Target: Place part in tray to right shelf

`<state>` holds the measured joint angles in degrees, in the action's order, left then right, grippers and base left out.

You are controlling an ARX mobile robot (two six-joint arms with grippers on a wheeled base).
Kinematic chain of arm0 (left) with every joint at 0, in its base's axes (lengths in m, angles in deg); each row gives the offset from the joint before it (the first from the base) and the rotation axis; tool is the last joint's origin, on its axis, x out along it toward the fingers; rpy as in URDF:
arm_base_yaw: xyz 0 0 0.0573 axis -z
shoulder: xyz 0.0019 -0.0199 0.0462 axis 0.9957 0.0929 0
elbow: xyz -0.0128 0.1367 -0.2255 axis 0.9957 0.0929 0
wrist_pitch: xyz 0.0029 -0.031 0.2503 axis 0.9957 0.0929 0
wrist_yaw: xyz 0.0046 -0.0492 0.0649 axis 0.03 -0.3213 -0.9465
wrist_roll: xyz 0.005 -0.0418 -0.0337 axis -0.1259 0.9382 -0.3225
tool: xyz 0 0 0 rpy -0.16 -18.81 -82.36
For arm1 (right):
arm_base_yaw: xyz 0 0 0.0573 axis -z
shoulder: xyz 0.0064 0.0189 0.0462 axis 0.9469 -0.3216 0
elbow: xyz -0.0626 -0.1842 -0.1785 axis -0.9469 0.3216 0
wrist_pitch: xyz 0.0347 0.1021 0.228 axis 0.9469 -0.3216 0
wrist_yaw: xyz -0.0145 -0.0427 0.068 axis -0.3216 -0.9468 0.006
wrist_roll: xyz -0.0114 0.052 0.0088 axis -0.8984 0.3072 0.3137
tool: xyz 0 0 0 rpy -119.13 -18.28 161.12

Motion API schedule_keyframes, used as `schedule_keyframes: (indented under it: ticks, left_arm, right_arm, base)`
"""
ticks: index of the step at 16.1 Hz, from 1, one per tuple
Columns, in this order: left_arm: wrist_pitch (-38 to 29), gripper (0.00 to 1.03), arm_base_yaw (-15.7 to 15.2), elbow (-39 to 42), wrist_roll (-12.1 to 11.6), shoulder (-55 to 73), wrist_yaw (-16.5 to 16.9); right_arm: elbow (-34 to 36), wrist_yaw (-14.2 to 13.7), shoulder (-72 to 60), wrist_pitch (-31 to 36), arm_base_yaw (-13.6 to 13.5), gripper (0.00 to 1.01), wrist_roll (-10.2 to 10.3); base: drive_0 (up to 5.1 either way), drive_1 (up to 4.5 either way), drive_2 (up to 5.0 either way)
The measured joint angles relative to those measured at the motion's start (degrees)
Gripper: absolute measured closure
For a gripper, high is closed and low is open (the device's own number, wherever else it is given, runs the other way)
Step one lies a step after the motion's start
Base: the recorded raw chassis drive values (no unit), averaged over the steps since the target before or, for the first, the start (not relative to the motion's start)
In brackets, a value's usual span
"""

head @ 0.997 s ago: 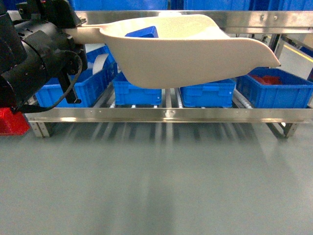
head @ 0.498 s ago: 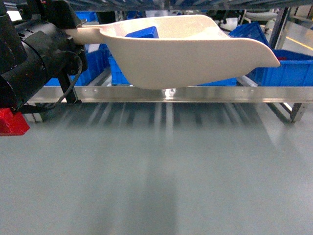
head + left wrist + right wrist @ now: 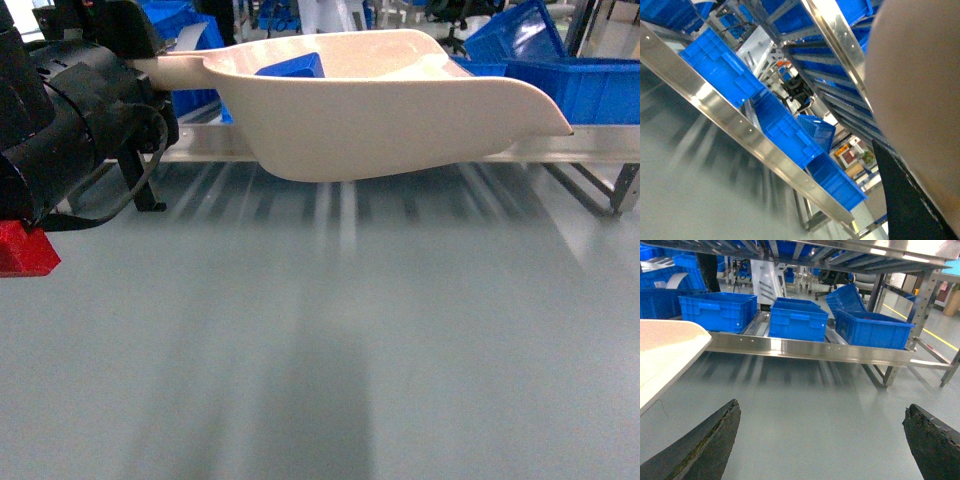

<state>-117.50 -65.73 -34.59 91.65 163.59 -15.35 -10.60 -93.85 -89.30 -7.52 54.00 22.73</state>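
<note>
The tray (image 3: 400, 120), a cream scoop, hangs level across the head view. My left gripper (image 3: 140, 62) is shut on its handle at the upper left. The part (image 3: 292, 66), a small blue cube, lies inside the tray near the handle end. The left wrist view shows the tray's underside (image 3: 920, 90) and one black finger (image 3: 900, 200). The shelf (image 3: 590, 143), a stainless-steel flow rack, stands beyond the tray across the grey floor. My right gripper (image 3: 822, 440) is open over bare floor, with the tray's edge (image 3: 665, 355) to its left. It does not show in the head view.
Four blue crates (image 3: 717, 310) (image 3: 797, 317) (image 3: 870, 327) sit in the rack's lanes behind its shiny front rail (image 3: 805, 347). The rack's steel legs (image 3: 890, 375) stand at the right. A red block (image 3: 22, 250) sits on my left arm's side. Grey floor (image 3: 330, 380) lies in front.
The shelf and its crates have slid upward and nearer in the head view, with more floor showing. The tray, the part and my left arm keep their place in the frame.
</note>
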Motion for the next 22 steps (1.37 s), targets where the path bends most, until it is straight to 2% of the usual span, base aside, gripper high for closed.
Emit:
schedule_keyframes:
  ticks: [7, 22]
  left_arm:
    - [0.22, 0.91, 0.00, 0.04, -0.02, 0.02, -0.02]
    - [0.07, 0.91, 0.02, 0.04, -0.02, 0.02, -0.04]
  right_arm:
    - [0.00, 0.07, -0.07, 0.02, 0.00, 0.03, -0.39]
    - [0.00, 0.09, 0.00, 0.11, 0.00, 0.03, -0.37]
  base:
    - [-1.7, -1.67, -1.7]
    - [0.0, 0.00, 0.0]
